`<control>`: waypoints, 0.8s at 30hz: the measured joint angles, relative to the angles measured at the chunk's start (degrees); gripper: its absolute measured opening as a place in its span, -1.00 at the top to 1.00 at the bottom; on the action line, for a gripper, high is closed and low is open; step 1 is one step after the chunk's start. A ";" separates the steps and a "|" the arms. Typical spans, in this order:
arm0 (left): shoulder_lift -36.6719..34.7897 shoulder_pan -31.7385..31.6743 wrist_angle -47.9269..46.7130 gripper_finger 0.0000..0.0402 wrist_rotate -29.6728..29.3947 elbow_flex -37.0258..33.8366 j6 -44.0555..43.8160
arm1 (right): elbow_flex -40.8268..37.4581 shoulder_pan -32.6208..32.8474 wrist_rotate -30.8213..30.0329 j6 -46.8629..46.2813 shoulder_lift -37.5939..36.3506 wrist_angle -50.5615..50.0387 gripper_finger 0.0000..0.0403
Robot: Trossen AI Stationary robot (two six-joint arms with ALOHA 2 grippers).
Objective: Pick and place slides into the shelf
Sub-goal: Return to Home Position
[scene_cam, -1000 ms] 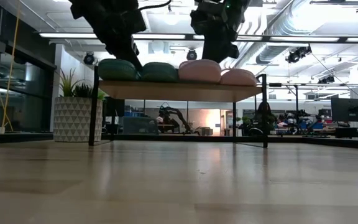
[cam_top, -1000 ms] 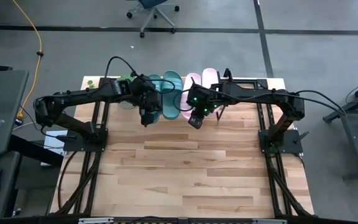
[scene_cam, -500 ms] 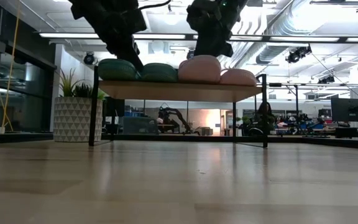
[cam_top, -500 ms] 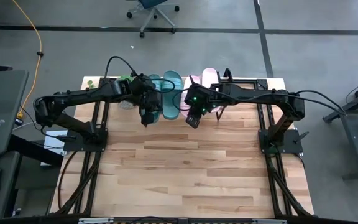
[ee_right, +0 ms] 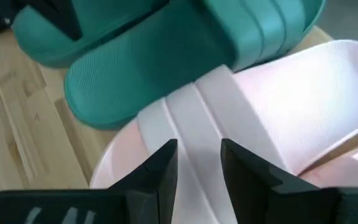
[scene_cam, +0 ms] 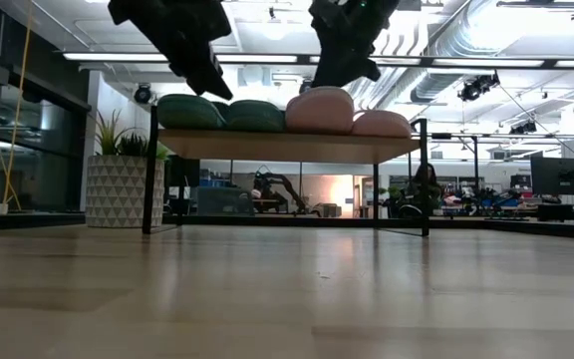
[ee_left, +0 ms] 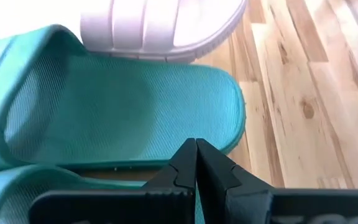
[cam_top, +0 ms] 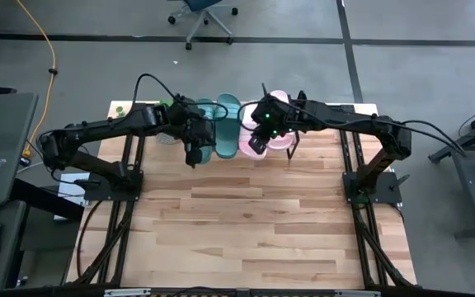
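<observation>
Over the shelf (scene_cam: 287, 146), right gripper (ee_right: 199, 152) parted above pink slide (ee_right: 278, 93), left gripper (ee_left: 196, 148) closed, empty.

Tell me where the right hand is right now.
In the high view, the right hand hangs open above the inner pink slide on the shelf, beside the teal slides.

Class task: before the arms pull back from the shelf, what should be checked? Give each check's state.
1. Two teal slides and two pink slides on the shelf: ok.
2. Left jaws shut, empty: ok.
3. Right jaws open, empty: ok.
4. Right jaws clear of the inner pink slide: cannot tell; they hang just above it.
5. Pink slides level: not ok; the inner one stands higher.
</observation>
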State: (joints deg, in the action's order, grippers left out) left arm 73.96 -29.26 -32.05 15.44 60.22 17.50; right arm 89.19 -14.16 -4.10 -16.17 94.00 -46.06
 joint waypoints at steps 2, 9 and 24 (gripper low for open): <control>-0.16 0.00 1.24 1.00 0.49 -0.01 -0.33 | 0.00 -0.81 -0.25 -0.61 0.00 1.03 0.43; -0.16 0.00 2.49 1.00 1.46 0.00 -1.32 | -0.02 -3.59 1.63 -0.87 0.00 -1.65 0.43; -0.16 0.00 2.47 1.00 2.17 -0.01 -1.51 | -0.11 -4.79 4.72 0.64 2.24 2.43 0.43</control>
State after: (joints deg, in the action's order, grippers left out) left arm 73.80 -29.25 -29.58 17.61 60.20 15.99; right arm 89.08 -18.95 0.62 -15.53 96.24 -43.62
